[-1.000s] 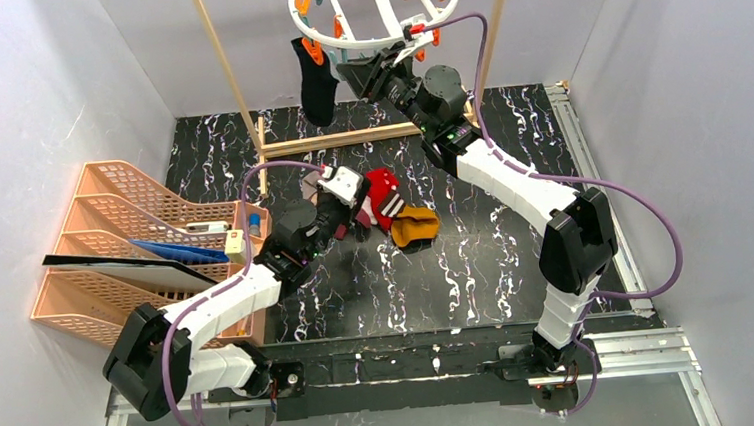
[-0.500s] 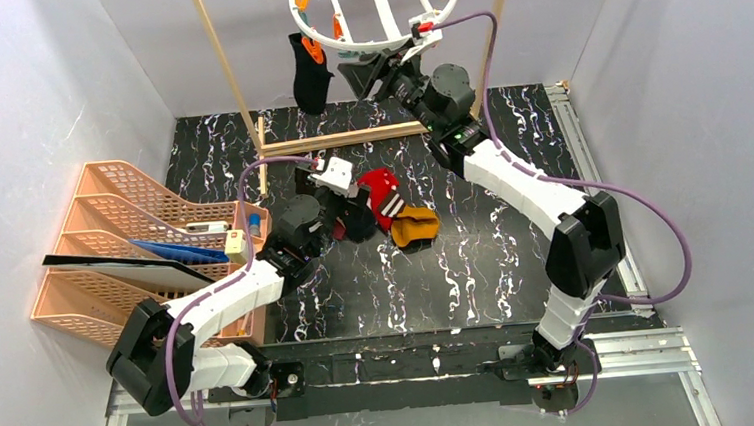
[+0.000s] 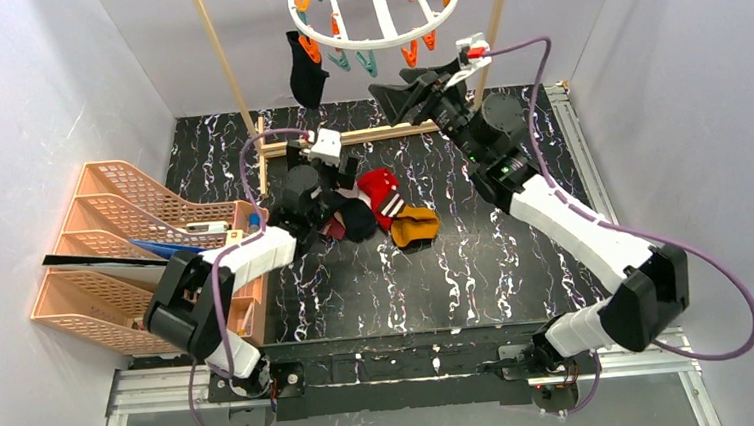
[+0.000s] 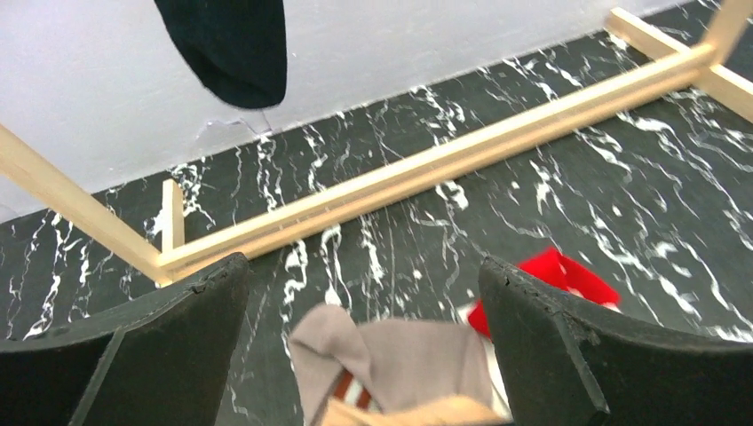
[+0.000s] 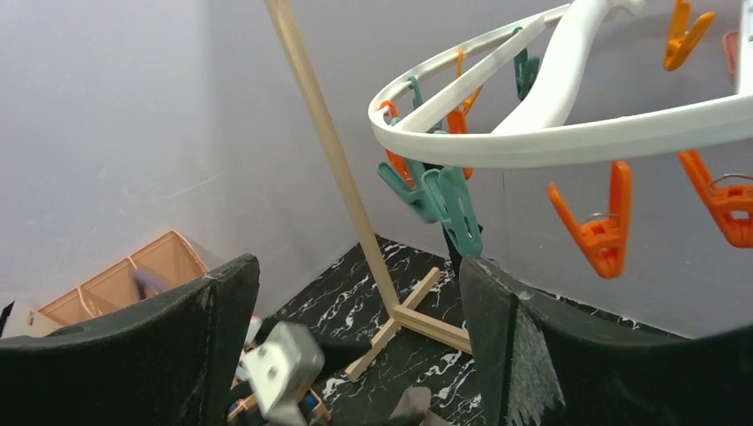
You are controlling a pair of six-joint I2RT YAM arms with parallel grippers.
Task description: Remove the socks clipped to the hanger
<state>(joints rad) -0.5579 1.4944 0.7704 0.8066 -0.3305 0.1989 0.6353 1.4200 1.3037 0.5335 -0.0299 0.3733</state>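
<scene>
The white hanger (image 3: 377, 41) hangs at the back, ringed with orange and teal clothespins (image 5: 457, 209). One black sock (image 3: 305, 70) stays clipped at its left side; its toe shows in the left wrist view (image 4: 227, 46). Loose socks lie on the table: red striped (image 3: 382, 193), mustard (image 3: 414, 226), black (image 3: 356, 217), and grey-beige (image 4: 395, 359). My left gripper (image 3: 318, 169) is open above the grey-beige sock (image 4: 364, 306), holding nothing. My right gripper (image 3: 407, 96) is open and empty, just below and right of the hanger ring (image 5: 568, 133).
The wooden rack frame (image 3: 348, 137) stands at the back; its post (image 5: 328, 142) rises left of the hanger. Orange file trays (image 3: 124, 241) line the left side. Grey walls close in on three sides.
Both grippers went from shut to open. The left one let its sock fall by the pile and shifted toward the back. The right one left the hanger ring and pulled back to the right.
</scene>
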